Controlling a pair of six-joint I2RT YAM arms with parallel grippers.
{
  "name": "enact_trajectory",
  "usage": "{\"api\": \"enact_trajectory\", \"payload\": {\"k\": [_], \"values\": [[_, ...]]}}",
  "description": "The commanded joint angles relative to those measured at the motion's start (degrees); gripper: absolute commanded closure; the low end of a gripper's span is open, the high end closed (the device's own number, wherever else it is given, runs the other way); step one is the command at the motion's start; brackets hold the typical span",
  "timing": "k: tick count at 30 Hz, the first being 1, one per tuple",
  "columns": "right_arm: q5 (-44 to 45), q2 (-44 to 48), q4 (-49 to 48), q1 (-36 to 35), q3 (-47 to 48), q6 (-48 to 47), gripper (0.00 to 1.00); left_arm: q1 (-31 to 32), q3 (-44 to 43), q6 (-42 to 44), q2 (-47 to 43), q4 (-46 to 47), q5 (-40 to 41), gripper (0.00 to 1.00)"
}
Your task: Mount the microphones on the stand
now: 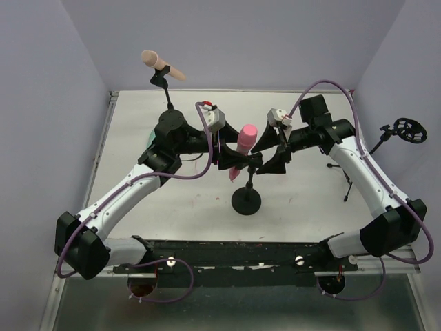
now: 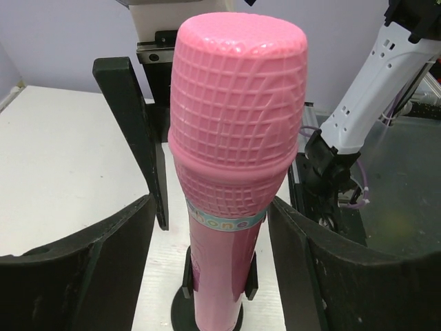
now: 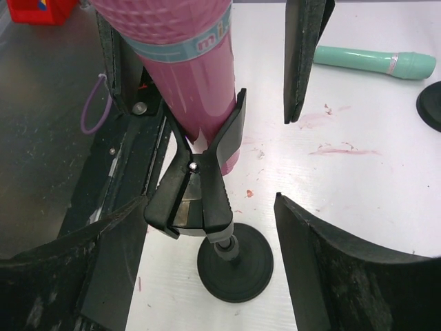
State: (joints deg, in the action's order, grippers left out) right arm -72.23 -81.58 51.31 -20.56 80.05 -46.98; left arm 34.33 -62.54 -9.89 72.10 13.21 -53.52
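Note:
A pink microphone (image 1: 246, 138) stands upright in the spring clip (image 3: 200, 186) of the centre stand, whose round base (image 1: 246, 201) rests on the table. My left gripper (image 1: 233, 160) is open around the microphone's neck (image 2: 227, 207), with a gap on its left side. My right gripper (image 1: 270, 155) is open on either side of the clip's handles (image 3: 210, 207). A peach-tan microphone (image 1: 162, 65) sits clipped on a stand at the back left. A mint green microphone (image 3: 372, 62) lies on the table, mostly hidden under my left arm in the top view (image 1: 150, 138).
A third stand with an empty round holder (image 1: 406, 131) stands at the right edge of the table. Another black stand base (image 3: 431, 103) shows beside the mint microphone. Pink smears mark the white tabletop (image 3: 331, 148).

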Motion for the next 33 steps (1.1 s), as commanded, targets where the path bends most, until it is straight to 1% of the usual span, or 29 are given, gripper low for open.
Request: {"api": "enact_trajectory", "payload": {"k": [1, 5, 6, 7, 9, 10, 11, 14, 17, 20, 22, 23, 24, 30, 33], "values": [[0.3, 1.7, -1.7, -0.3, -1.4, 0.9, 0.19, 0.9, 0.8, -0.1, -1.6, 1.6, 1.1, 0.29], [0.1, 2.0, -2.0, -0.3, -2.3, 1.0, 0.2, 1.4, 1.1, -0.1, -1.9, 1.7, 1.6, 0.37], [0.0, 2.1, -2.1, -0.4, -2.4, 1.0, 0.2, 1.3, 1.3, -0.2, -1.9, 1.6, 1.8, 0.39], [-0.1, 2.2, -2.2, -0.3, -2.4, 1.0, 0.21, 1.5, 1.4, -0.5, -1.9, 2.0, 2.1, 0.45], [-0.1, 2.1, -2.3, -0.3, -2.4, 1.3, 0.27, 1.7, 1.6, -1.0, -2.0, 2.3, 2.9, 0.52], [-0.4, 2.2, -2.3, -0.3, -2.4, 1.2, 0.32, 1.9, 1.7, -1.3, -2.0, 2.4, 3.4, 0.6], [-0.5, 2.1, -2.2, -0.2, -2.4, 1.3, 0.36, 2.0, 1.8, -1.4, -2.1, 2.9, 3.8, 0.63], [-0.9, 2.2, -2.0, -0.3, -2.1, 1.4, 0.5, 2.5, 2.4, -2.0, -2.3, 4.2, 4.6, 0.82], [-0.7, 2.4, -1.8, -0.3, -1.9, 1.3, 0.63, 2.7, 2.8, -2.4, -2.4, 5.0, 5.3, 0.93], [-1.3, 2.6, -1.8, -0.2, -2.3, 1.4, 0.77, 3.0, 4.5, -3.4, -3.4, 7.9, 6.6, 0.98], [-2.0, 2.9, -2.7, -0.3, -2.9, 1.9, 0.85, 3.1, 6.5, -4.3, -4.3, 10.8, 8.2, 0.99], [-2.4, 3.4, -3.5, -0.3, -3.4, 2.7, 0.87, 3.4, 8.0, -4.8, -4.9, 12.8, 8.9, 1.0], [-2.6, 3.8, -4.5, -0.3, -4.2, 3.9, 0.88, 3.6, 9.3, -5.2, -5.5, 14.5, 9.7, 1.0], [-4.3, 5.1, -11.0, -0.3, -7.5, 9.9, 0.92, 5.1, 14.9, -7.7, -7.1, 24.7, 14.3, 1.0], [-4.9, 5.1, -11.3, -0.3, -7.8, 10.2, 0.92, 6.2, 14.5, -7.7, -5.8, 24.7, 14.4, 1.0]]}}
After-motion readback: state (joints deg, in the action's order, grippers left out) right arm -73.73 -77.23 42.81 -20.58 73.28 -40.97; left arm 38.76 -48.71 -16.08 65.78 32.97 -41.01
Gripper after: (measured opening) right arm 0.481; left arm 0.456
